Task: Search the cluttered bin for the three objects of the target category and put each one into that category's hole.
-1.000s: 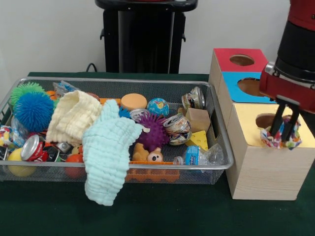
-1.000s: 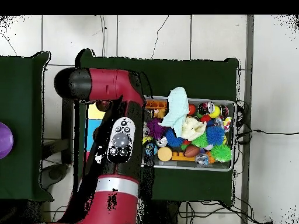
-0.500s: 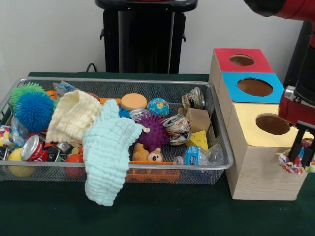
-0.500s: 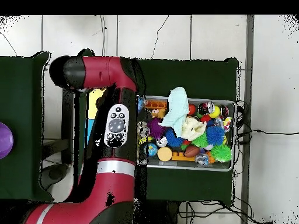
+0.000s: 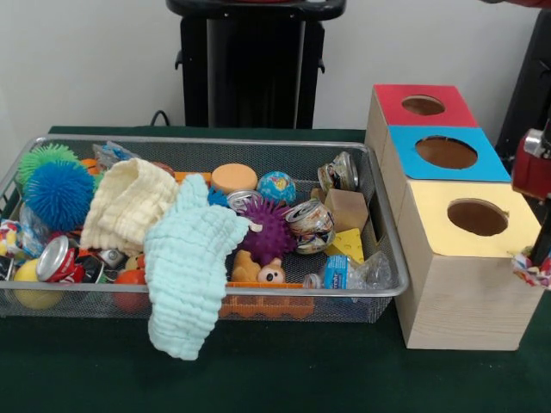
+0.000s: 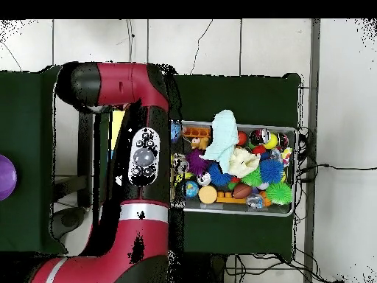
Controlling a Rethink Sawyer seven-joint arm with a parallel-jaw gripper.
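Observation:
The bin (image 5: 207, 140) is a long silver wire-mesh basket full of clutter; it also shows in the overhead view (image 6: 289, 210). The hole (image 5: 477, 217) is the round cut-out in the yellow-topped wooden box (image 5: 465, 292), and it is uncovered. My gripper (image 5: 539, 258) shows only at the right edge of the front view, beside the box's right side and past the hole. It is shut on a small crumpled multicoloured piece (image 5: 531, 273), held higher than the box top. In the overhead view my arm (image 6: 143, 158) hides the gripper and most of the boxes.
A blue-topped box (image 5: 443, 153) and a red-topped box (image 5: 420, 105) stand behind the yellow one. In the bin lie a mint cloth (image 5: 188, 258) draped over the front rim, a cream cloth (image 5: 129, 202), crushed cans (image 5: 310, 222), spiky balls (image 5: 58, 194) and a cheese wedge (image 5: 347, 245).
My gripper has carried the multicoloured piece from over the yellow box's hole to the right, off the box's edge, almost out of the front view. The bin's contents have not moved.

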